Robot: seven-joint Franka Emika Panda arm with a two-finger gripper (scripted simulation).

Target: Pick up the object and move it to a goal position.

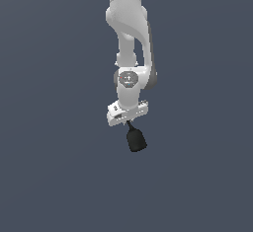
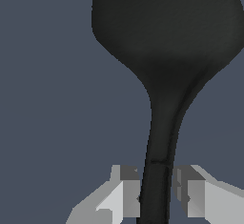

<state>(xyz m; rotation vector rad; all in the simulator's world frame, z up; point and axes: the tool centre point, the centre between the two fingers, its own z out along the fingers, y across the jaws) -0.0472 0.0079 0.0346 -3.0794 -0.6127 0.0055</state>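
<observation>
White two-finger pincer (image 1: 127,121) clamped on thin stem of small matte black paddle-headed tool (image 1: 136,138), rounded head hanging below fingertips, plain grey-blue background (image 1: 49,152) all around

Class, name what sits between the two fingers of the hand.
The black tool's thin stem lies between the hand's fingers, clearest in the wrist view.

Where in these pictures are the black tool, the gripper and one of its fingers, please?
black tool (image 1: 136,140): exterior view, on its rounded head.
gripper (image 2: 156,195): wrist view, midway between the fingertips, at the stem.
finger (image 2: 129,197): wrist view, on its grey pad.
</observation>
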